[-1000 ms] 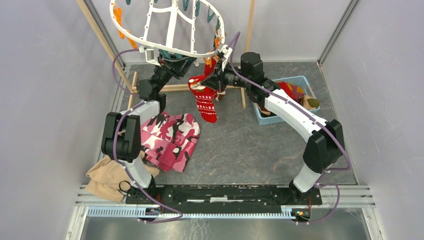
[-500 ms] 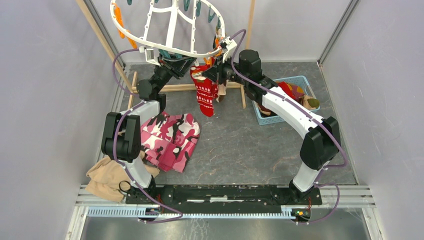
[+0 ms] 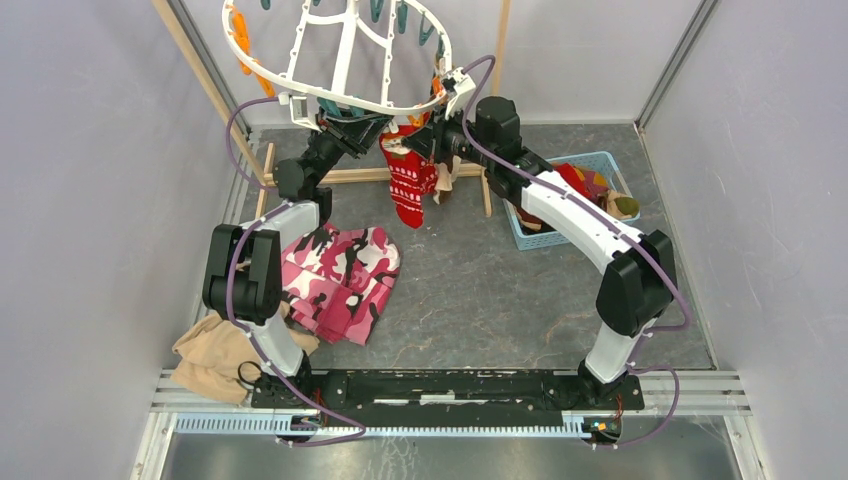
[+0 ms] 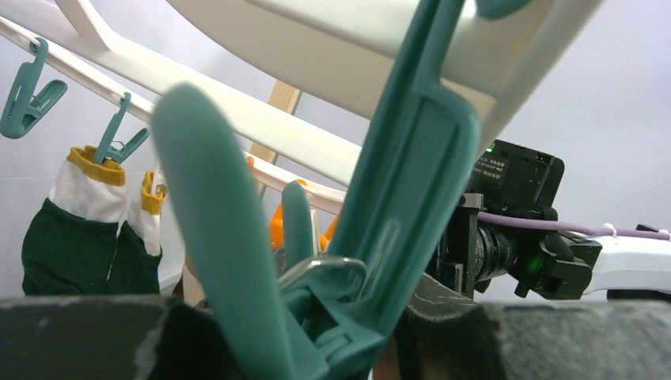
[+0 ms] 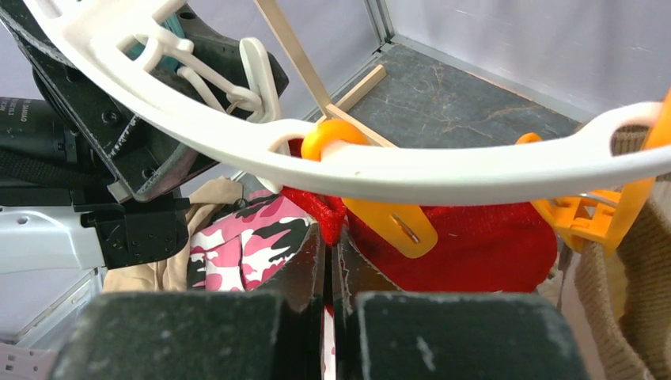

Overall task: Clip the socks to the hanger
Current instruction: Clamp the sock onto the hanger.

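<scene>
Red knit with a white pattern is what your right claw has hold of: its jaws are closed flat together, and the top edge of the red sock is pinched in the seam between them. The rest of that sock hangs free under the near rim of the hanger, at 12 o'clock from the table's middle in the overhead view. From the right wrist, the pinched fabric sits just beneath the white rim, right against an orange clip at 2 o'clock from the fingertips. You cannot tell from these views whether that clip has bitten the sock. A second orange clip hangs at 3 o'clock, beside a tan knit sock. Your left claw stands part closed on a teal clip, whose lower end is pressed between the dark pads while its hook sits on the hanger bar above. At 9 o'clock in that view, dark green socks with white and yellow cuffs hang below the bar, one cuff caught in a far teal clip. On the table you have a pink camouflage garment at 9 o'clock, a tan cloth at 8 o'clock, and a blue basket at 2 o'clock holding loose socks.
</scene>
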